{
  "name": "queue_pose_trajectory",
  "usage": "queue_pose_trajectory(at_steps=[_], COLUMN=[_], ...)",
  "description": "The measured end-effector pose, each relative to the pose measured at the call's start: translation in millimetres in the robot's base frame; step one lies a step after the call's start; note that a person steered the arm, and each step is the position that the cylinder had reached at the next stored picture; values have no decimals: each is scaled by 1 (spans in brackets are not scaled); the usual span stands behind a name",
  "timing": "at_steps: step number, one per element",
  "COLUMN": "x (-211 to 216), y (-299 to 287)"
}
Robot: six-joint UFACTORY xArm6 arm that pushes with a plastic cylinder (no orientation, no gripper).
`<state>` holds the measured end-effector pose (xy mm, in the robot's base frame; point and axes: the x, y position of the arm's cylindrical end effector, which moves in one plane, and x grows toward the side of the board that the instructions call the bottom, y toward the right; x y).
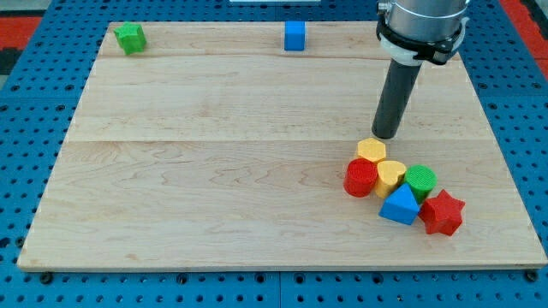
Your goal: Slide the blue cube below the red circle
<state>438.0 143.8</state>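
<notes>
The blue cube [294, 36] sits near the board's top edge, a little right of centre. The red circle [361, 178] lies at the lower right, at the left end of a tight cluster of blocks. My tip [384, 136] stands just above that cluster, right over the yellow hexagon [372, 151], far below and to the right of the blue cube. The rod rises from the tip to the arm's grey collar at the view's top right.
The cluster also holds a yellow heart [391, 176], a green circle [420, 180], a blue triangle [400, 206] and a red star [443, 213]. A green star [130, 38] sits at the top left corner. The wooden board [214, 171] rests on a blue pegboard.
</notes>
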Motion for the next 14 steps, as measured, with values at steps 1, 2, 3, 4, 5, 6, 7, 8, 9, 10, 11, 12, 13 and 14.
queue_pose_trajectory(at_steps=[1,2,3,4,5,6,7,8,9,10,11,12,13,14], x=[7,-37,-111,-195,-247,-244,-229,-201,-159,-164,-220,-235,-185,-121], y=[0,-11,55,62,11,-53,-116,-119,-120,-105,-91,-146,-159,-150])
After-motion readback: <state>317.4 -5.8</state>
